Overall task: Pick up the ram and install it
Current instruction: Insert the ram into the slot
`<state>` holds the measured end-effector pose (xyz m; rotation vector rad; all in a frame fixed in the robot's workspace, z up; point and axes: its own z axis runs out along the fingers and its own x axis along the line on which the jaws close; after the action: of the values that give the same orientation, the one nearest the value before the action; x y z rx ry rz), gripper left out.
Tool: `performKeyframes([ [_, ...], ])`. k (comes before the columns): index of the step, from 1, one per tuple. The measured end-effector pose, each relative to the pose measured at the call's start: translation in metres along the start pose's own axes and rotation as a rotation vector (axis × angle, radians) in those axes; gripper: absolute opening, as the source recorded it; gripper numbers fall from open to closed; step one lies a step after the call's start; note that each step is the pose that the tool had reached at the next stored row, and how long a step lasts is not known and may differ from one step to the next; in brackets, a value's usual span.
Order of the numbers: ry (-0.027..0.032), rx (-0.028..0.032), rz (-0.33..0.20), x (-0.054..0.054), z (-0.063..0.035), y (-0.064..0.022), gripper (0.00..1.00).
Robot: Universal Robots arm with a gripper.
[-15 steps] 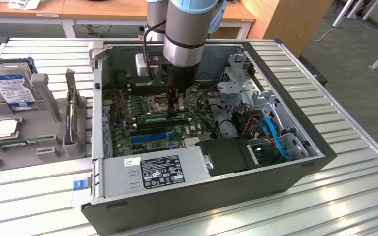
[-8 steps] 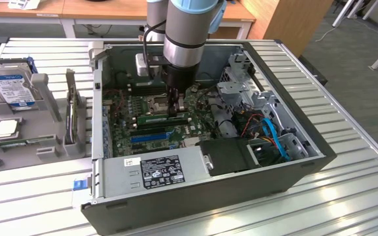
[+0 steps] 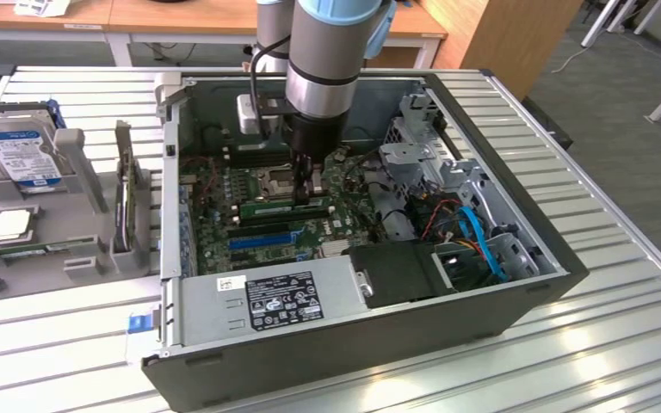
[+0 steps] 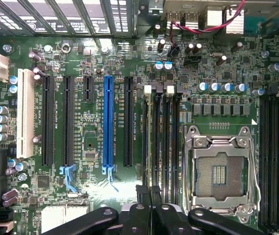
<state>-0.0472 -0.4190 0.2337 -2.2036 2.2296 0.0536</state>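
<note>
Fingers (image 4: 155, 193) pinch the ram (image 3: 282, 206) by its top edge — it stands edge-down on the motherboard (image 3: 218, 196) just beside the CPU socket (image 3: 264, 181), so pick-up looks done — full seating I cannot confirm.

Computer case (image 3: 423, 344) on bench (image 3: 606, 327), motherboard (image 3: 262, 237) inside; claw (image 3: 310, 196) over memory slots (image 4: 161, 142); 1 hard drive (image 3: 18, 151) at exterior view's left.

This looks like a robotics lab or hardware workshop: an open computer case (image 3: 365, 344) lies on a slatted metal surface (image 3: 606, 344), with a robot arm (image 3: 324, 69) whose end effector (image 3: 307, 194) is down inside it. Beside the case a grey fixture (image 3: 32, 241) holds a hard drive (image 3: 15, 151) and other parts. Behind the case stand wooden desks (image 3: 169, 17) on a grey carpeted floor (image 3: 629, 95).
</note>
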Motion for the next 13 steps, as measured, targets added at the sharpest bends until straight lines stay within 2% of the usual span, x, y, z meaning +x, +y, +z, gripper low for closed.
performKeyframes([
  [13, 0.0001, 0.0000, 0.000, 0.0000, 0.0012, 0.0000, 0.11],
])
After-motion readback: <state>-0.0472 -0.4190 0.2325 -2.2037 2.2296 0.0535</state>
